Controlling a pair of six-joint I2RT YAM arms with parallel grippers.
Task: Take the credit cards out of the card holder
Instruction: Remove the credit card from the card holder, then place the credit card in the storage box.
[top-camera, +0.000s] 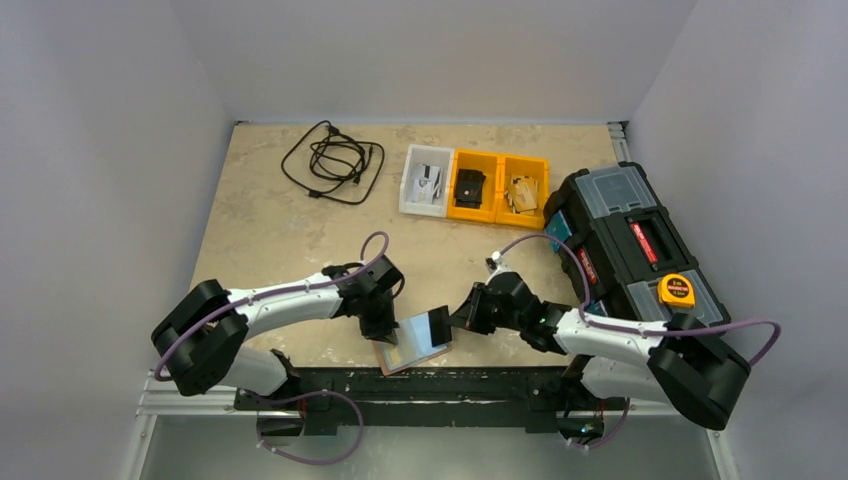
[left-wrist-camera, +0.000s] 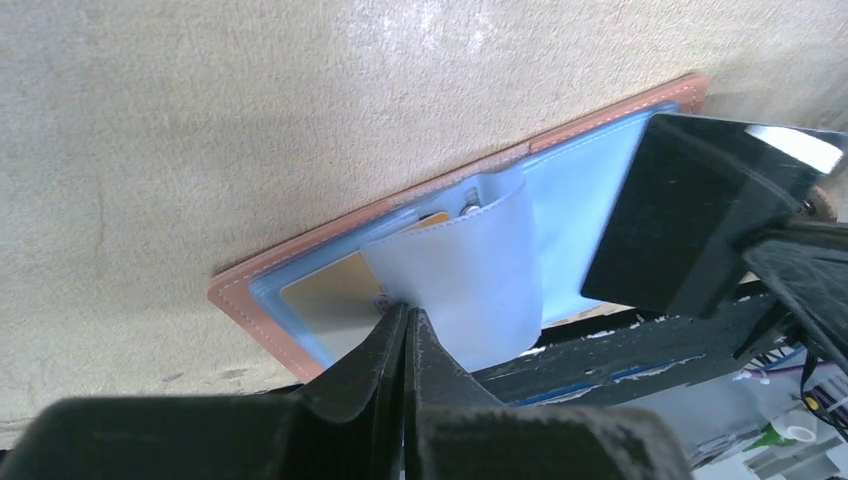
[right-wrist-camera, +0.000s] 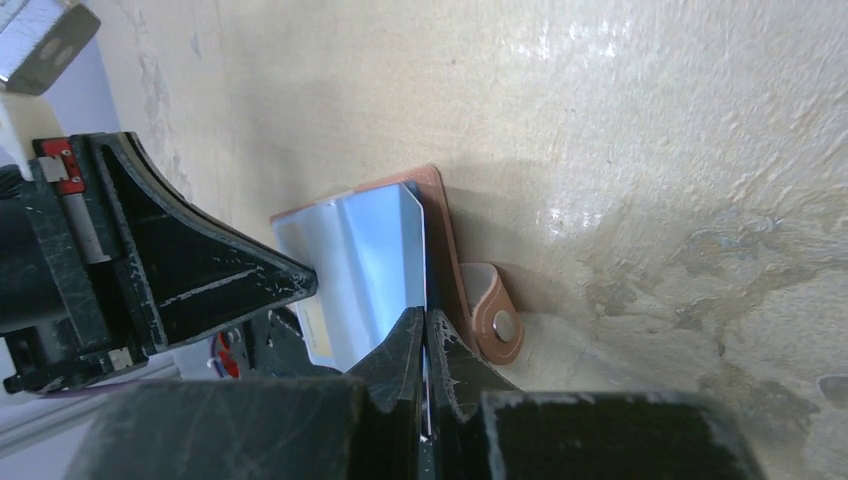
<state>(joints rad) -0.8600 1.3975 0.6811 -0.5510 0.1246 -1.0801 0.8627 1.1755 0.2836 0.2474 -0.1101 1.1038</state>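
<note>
At the near edge of the worktop, between the arms, the open reddish-brown card holder lies flat. Over it the left hand is clenched on the holder's pale blue inner flap, apparently pinning it. The right hand is clenched on one edge of the black card, which stands tilted up off the holder. Risk: the holder sits so close to the edge that a hard pull could drag it off if the left pinch slips. The thin edge grip on a glossy card could skid loose too. Left wrist view shows a gold-toned card tucked in a pocket, partly visible from the top. Only the right wrist view shows the snap tab. Cannot tell whether the lifted card's lower edge is clear of its pocket.
</note>
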